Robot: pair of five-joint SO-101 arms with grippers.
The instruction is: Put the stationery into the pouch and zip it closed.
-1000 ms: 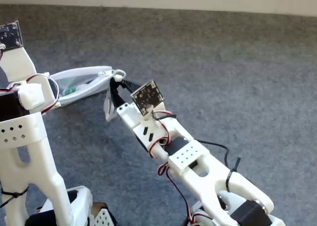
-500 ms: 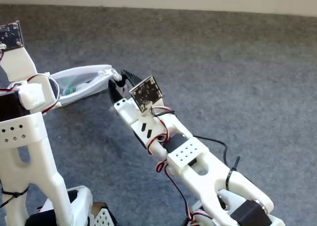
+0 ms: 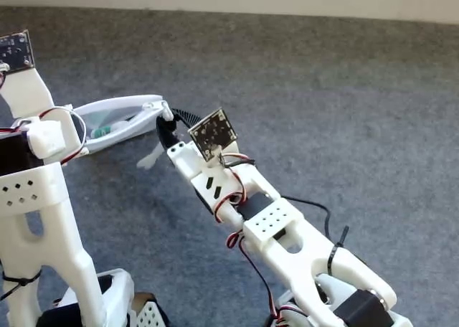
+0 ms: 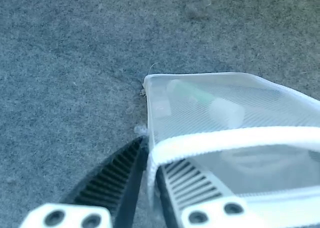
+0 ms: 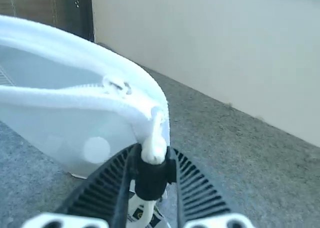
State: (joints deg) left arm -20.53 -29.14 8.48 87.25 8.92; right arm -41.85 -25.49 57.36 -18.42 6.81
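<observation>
— Where is the pouch (image 3: 118, 122)?
— Toward the left edge of the tabletop (image 3: 323, 90), stretched lengthwise between the two arms. In the high view its mouth gapes along the top.
— Anything inside?
— A green-and-white piece of stationery (image 4: 200, 95) shows through the mesh. What kind it is, I cannot tell.
— And the left end effector (image 4: 149, 160)?
— Clenched on the pouch, at the end nearer the left edge. The white rim band is pinched between its ribbed black fingers.
— The right end effector (image 5: 150, 173)?
— At the opposite end, clamped on a white tab (image 5: 154, 143) that comes off the pouch's rounded tip. The zip slider (image 5: 115, 84) sits on the zip line just beside that tip.
— Anything else?
— A small white tag (image 3: 150, 157) just beside the right end effector, on its near side. Whether it hangs or lies on the tabletop, I cannot tell.
</observation>
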